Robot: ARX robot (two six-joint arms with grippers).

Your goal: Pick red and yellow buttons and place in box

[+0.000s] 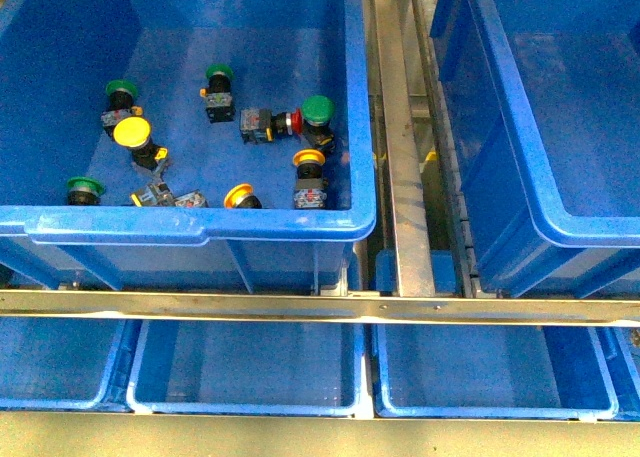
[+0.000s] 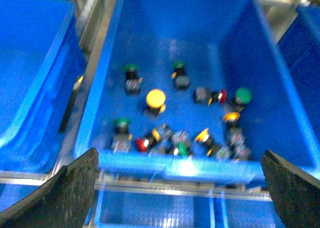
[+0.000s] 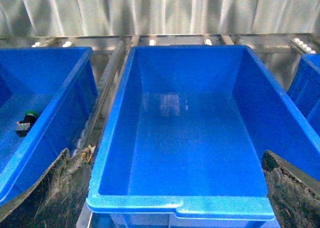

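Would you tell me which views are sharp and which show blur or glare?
Front view: sharp, the yellow button crisp. Left wrist view: blurred throughout, with glare on the rim of the source crate. Right wrist view: sharp, a pale reflection on the floor of the box.

Left gripper (image 2: 179, 153): two black fingers (image 2: 67, 190) fill the lower left and lower right corners of the left wrist view, each a broad wedge with a rough, grainy surface and a slanted inner edge. Right gripper (image 3: 165, 150): fingers (image 3: 292, 193) of the same wedge shape in the lower corners of the right wrist view, black mottled with dull grey-green, scuffed patches
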